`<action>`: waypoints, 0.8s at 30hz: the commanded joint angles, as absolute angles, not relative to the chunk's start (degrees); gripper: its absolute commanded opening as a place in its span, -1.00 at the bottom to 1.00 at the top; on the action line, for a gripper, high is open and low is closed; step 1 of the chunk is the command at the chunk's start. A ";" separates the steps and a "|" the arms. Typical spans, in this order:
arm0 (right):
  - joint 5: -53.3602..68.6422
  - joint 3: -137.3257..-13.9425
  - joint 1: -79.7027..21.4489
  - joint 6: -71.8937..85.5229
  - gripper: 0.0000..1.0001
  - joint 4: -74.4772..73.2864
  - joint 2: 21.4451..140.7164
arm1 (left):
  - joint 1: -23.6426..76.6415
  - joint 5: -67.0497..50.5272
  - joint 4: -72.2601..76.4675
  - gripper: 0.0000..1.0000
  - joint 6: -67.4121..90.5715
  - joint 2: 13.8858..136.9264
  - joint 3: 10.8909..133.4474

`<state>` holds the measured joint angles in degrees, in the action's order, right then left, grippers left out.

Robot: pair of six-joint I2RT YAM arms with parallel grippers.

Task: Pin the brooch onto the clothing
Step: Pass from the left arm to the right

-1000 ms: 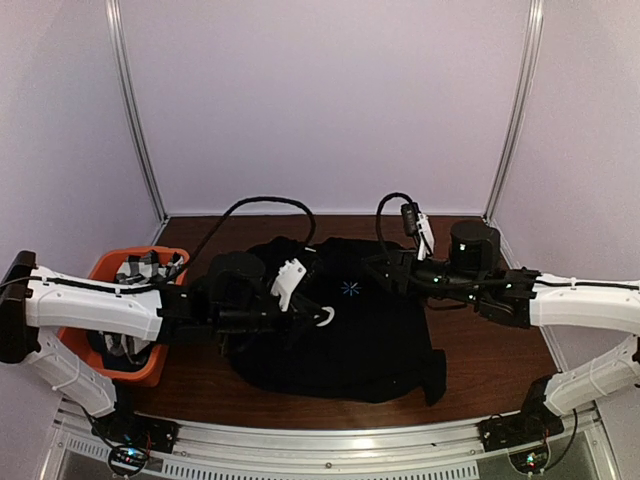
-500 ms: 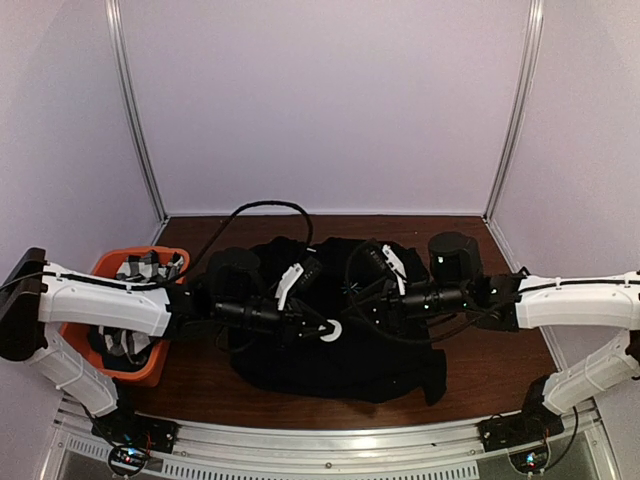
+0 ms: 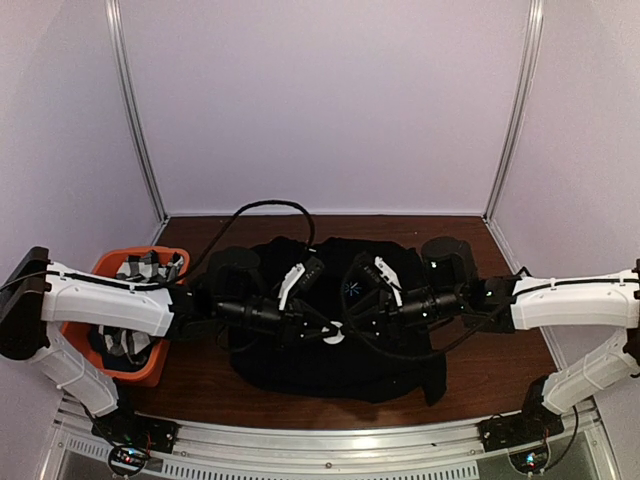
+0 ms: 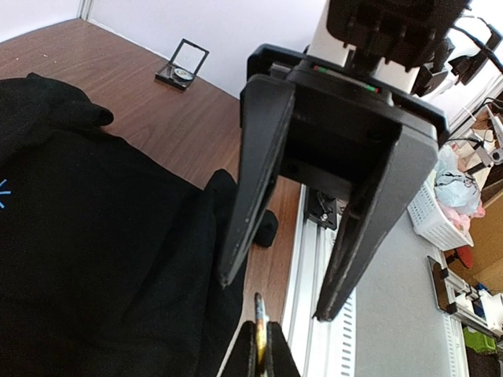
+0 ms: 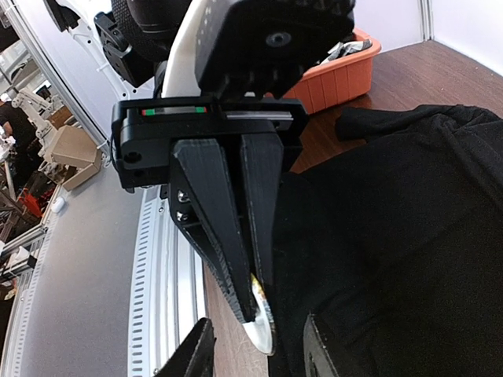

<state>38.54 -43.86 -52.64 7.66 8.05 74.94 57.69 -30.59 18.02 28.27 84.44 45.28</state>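
The black T-shirt (image 3: pixel 380 350) lies spread on the table, its light-blue starburst (image 3: pixel 350 288) on the chest. My left gripper (image 3: pixel 322 328) is shut on the round white brooch (image 3: pixel 334 333) and holds it above the shirt's middle. In the left wrist view the brooch (image 4: pixel 259 314) shows edge-on between my shut fingertips (image 4: pixel 260 349). My right gripper (image 3: pixel 350 322) is open and faces the left one, its fingers either side of the brooch without touching it. In the right wrist view (image 5: pixel 255 357) the brooch (image 5: pixel 266 328) sticks out of the left gripper's shut fingers (image 5: pixel 236 236).
An orange bin (image 3: pixel 150 378) holding checked cloth (image 3: pixel 145 268) stands at the left edge; it also shows in the right wrist view (image 5: pixel 338 71). A small open black case (image 4: pixel 182 64) sits on the wooden table beyond the shirt. The metal rail (image 3: pixel 300 440) runs along the near edge.
My right gripper has swung left and down from the shirt's right side to meet the left gripper. The left gripper has shifted slightly right with the brooch.
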 commanded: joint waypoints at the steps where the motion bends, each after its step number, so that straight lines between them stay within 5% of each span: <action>1: 41.18 -43.24 -52.82 7.02 -0.23 7.78 77.03 | 57.16 -32.23 21.45 -1.00 28.69 85.08 44.74; 14: 44.78 -42.48 -52.82 7.90 -0.64 9.74 77.95 | 57.22 -33.04 22.73 -1.00 28.66 84.84 44.50; 20: 47.82 -38.11 -52.81 14.30 -0.59 21.78 77.78 | 57.13 -29.49 33.43 -1.00 32.72 82.06 38.77; 24: 48.18 -32.48 -52.79 26.32 -0.34 44.11 79.30 | 57.12 -28.40 43.96 -1.00 35.76 81.40 34.37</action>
